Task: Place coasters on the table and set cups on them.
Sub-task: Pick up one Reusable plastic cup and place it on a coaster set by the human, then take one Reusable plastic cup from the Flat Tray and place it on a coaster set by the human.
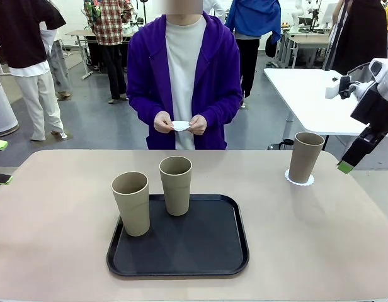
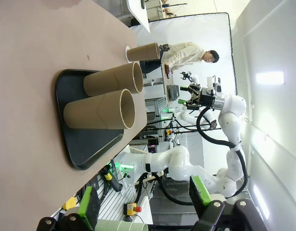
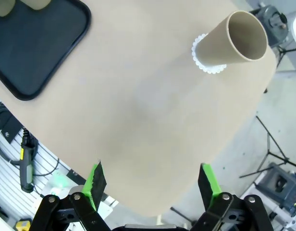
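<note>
The big tan table stands in a busy room, with a person at its far side. One cup stands on a white coaster near the table's far right edge, so that one looks done. Two more cups stand side by side at the back of the black tray. The person's hands hold a second coaster above the far edge.

Your right tool hangs wide open and empty, off the right edge near the done cup. Your left tool is wide open and empty too, out past the left side.

I think you must wait for that coaster to be laid down. Then grip a tray cup by its side and lift it over the tray's lip. There is lots of bare table on both sides of the tray. Mind the done cup, which sits close to the edge.
</note>
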Action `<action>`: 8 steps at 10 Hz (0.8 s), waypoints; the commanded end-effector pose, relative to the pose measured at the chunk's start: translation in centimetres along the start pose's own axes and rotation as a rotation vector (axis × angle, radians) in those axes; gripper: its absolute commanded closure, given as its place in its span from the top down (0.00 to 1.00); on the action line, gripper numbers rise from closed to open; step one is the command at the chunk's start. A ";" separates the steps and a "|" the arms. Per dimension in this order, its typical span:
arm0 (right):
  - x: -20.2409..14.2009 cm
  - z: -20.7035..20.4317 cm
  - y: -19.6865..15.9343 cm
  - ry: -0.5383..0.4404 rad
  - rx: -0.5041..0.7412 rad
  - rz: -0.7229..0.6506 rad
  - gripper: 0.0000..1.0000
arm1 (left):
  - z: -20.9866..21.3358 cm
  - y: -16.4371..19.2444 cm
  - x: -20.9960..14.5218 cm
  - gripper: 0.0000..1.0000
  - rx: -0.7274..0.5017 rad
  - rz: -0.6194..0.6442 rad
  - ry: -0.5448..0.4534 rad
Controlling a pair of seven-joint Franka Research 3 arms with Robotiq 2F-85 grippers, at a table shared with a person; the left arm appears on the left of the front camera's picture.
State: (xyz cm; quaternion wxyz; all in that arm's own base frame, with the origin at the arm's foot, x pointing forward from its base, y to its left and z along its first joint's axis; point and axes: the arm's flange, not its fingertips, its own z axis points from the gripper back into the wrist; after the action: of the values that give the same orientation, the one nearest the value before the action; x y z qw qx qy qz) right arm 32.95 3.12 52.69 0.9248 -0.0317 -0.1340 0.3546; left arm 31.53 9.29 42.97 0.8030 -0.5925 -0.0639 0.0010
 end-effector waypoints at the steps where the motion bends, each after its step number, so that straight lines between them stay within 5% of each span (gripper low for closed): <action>1: -0.2 -0.6 0.2 -0.001 -0.030 -0.021 1.00 | 0.1 0.0 -0.1 1.00 -0.014 -0.016 -0.004; 8: -0.2 -0.6 0.2 -0.001 -0.030 -0.021 1.00 | 0.1 0.0 -0.1 1.00 -0.014 -0.016 -0.004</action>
State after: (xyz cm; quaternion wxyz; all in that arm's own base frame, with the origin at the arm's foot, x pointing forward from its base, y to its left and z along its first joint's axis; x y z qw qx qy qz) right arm 32.95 3.14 52.69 0.9260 -0.0307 -0.1345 0.3515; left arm 31.53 9.29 42.97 0.8030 -0.5925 -0.0639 0.0010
